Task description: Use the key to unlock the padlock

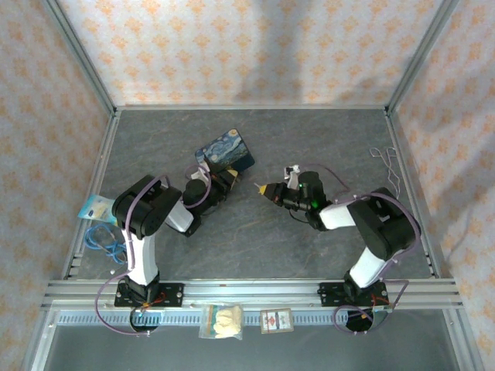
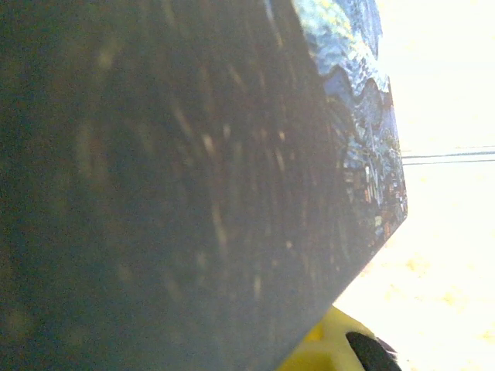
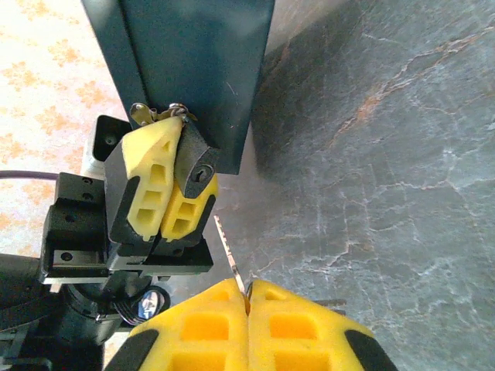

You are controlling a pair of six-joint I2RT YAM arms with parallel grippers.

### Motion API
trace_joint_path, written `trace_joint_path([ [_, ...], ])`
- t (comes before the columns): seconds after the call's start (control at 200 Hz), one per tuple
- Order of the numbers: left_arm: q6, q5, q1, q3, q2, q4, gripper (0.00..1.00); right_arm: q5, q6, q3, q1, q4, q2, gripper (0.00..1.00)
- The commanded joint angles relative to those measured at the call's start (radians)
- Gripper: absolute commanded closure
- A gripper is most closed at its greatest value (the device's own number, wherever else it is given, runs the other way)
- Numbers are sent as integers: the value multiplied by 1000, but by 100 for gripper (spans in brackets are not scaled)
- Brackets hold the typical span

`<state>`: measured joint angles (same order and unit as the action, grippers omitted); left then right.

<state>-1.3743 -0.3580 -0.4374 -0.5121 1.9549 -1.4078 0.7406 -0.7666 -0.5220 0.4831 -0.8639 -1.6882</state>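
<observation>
In the right wrist view my left gripper (image 3: 176, 154) is shut on the padlock (image 3: 195, 166), a small dark body whose keyhole faces my right gripper. Its thin silver shackle (image 3: 166, 113) hooks onto the dark blue starry-print box (image 3: 193, 62). My right gripper (image 3: 247, 287) is shut on the key (image 3: 229, 251). The toothed blade points up-left, its tip a short gap below the keyhole and apart from it. From above, the left gripper (image 1: 220, 182) and right gripper (image 1: 267, 188) face each other beside the box (image 1: 226, 152). That box (image 2: 193, 193) crowds the left wrist view.
Thin bent wire loops (image 1: 389, 166) lie at the right edge of the grey table (image 1: 325, 139). A blue cable and a packet (image 1: 95, 199) lie inside the left rail. Two small bags (image 1: 221, 321) rest on the front rail. Aluminium posts and patterned walls enclose the table.
</observation>
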Motion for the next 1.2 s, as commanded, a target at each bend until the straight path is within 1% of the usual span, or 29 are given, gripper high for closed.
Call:
trace_joint_path([
  [0.0,-83,-42,5,16,6,-190,100,57,-58,8,-4,-153,-33,100],
  [0.145,-72,-30,4,23,-6,-183,100,86,-71,-26,19,-177,-63,100],
  [0.245,-82,-26,2,27,2,-207,100,87,-81,-45,35,-186,-87,100],
  [0.41,-88,-26,-1,29,13,-225,100,98,-128,-59,44,-263,-129,100],
  [0.626,-92,-26,-5,29,24,-244,100,85,-119,-81,61,-247,-142,100],
  [0.736,-90,-27,-9,30,32,-251,100,86,-114,-90,60,-244,-150,100],
  [0.861,-109,-27,-12,40,48,-297,100,75,-103,-101,58,-234,-156,100],
  [1.051,-106,-22,-19,48,51,-307,100,65,-86,-117,55,-207,-163,100],
  [1.196,-111,-14,-20,57,51,-323,100,61,-85,-100,45,-206,-157,100],
])
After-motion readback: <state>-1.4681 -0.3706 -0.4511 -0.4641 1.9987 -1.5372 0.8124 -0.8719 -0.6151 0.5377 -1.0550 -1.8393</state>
